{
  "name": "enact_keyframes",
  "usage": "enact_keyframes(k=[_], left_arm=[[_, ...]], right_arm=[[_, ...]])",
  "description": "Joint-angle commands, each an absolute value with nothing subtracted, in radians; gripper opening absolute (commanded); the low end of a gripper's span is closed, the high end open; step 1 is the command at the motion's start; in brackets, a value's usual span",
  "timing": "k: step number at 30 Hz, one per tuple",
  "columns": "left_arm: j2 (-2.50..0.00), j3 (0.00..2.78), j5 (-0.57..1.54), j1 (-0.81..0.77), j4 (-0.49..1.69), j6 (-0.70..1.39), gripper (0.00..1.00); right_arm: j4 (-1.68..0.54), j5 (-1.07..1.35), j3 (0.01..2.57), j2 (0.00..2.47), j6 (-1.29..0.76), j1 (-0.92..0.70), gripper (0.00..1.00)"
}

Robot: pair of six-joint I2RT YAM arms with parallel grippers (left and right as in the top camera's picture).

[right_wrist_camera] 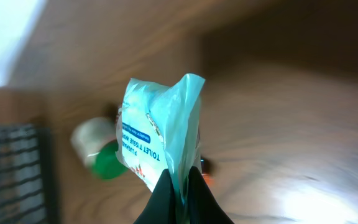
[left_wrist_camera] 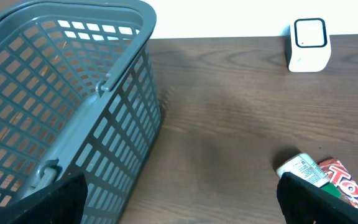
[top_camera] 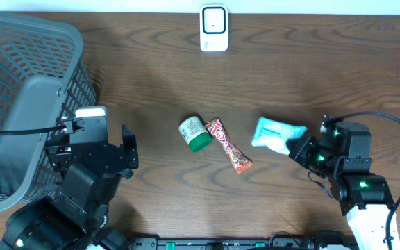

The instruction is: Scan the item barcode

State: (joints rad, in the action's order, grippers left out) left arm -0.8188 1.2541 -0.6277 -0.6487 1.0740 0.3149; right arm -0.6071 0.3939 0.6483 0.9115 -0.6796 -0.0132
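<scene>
The right claw [right_wrist_camera: 179,182] pinches the tissue pack [right_wrist_camera: 157,124] by a thin fold of its wrapper, just right of the candy bar [top_camera: 229,146] on the table [top_camera: 151,83]. The film could slip or tear as the pack swings. The left claw [top_camera: 129,147] stands wide, holding nothing. No barcode shows, the right wrist view is blurred, and the scanner [top_camera: 214,28] is well apart.

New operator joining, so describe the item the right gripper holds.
On the brown table, look right of centre, past the green-capped jar and red snack bar. The right gripper pinches it: a soft, pale teal tissue pack, the only pale, crinkly packet there.
</scene>
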Motion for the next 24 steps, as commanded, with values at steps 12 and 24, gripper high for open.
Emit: enact_keyframes(k=[12,24], left_arm=[[-0.815,1.261,-0.640,-0.645,1.077,0.319,0.98],[-0.815,1.261,-0.640,-0.645,1.077,0.319,0.98]], right_arm=[[-0.696,0.289,0.573,1.205,-0.707,-0.020,0.01],[-0.846,0.683,0.708,1.238,-0.808,-0.019,0.01]])
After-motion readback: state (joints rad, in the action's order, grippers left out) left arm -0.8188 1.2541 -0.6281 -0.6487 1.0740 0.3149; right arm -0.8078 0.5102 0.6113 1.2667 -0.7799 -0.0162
